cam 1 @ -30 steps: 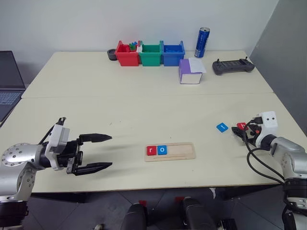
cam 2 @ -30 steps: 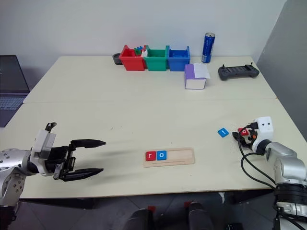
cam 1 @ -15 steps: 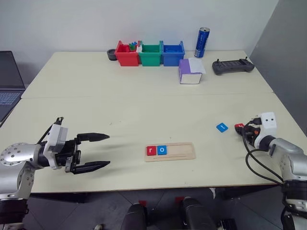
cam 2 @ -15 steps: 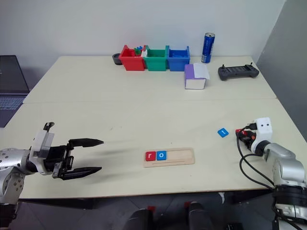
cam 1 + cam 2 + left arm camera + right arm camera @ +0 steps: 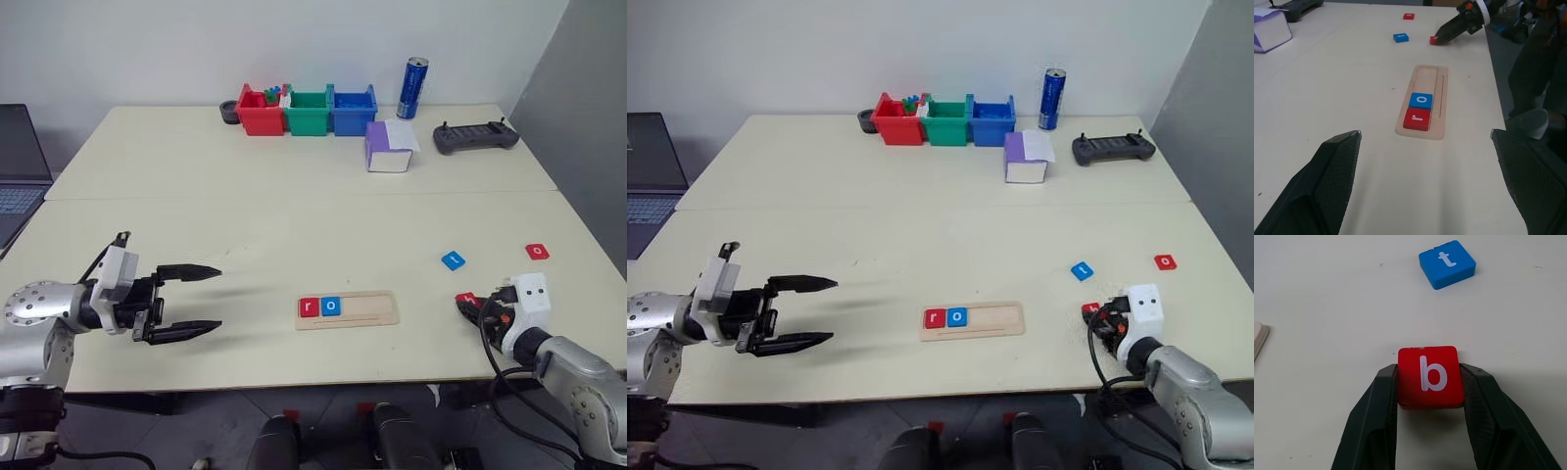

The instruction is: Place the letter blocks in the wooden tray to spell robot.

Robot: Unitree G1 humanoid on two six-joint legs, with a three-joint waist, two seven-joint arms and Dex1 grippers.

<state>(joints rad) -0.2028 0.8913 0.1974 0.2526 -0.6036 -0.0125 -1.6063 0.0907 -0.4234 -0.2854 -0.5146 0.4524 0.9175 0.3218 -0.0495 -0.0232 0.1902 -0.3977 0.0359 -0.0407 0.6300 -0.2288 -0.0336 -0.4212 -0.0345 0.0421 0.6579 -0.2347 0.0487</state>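
- Since the earlier frame, right gripper (image 5: 1431, 382) has come back toward the wooden tray (image 5: 348, 309), leaving a red tile (image 5: 536, 252) far right.
- Its fingers clamp the red "b" block (image 5: 1429, 376); left gripper (image 5: 186, 301) hovers wide open.
- Tray holds "r" (image 5: 1417, 119) and "o" (image 5: 1421, 101); blue "t" (image 5: 1446, 263) lies loose.
- Step in hand: third letter. Next: set "b" beside "o".
- Far tile's letter is "o".

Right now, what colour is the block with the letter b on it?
Red with a white b, held in the right gripper; clearest in the right wrist view.
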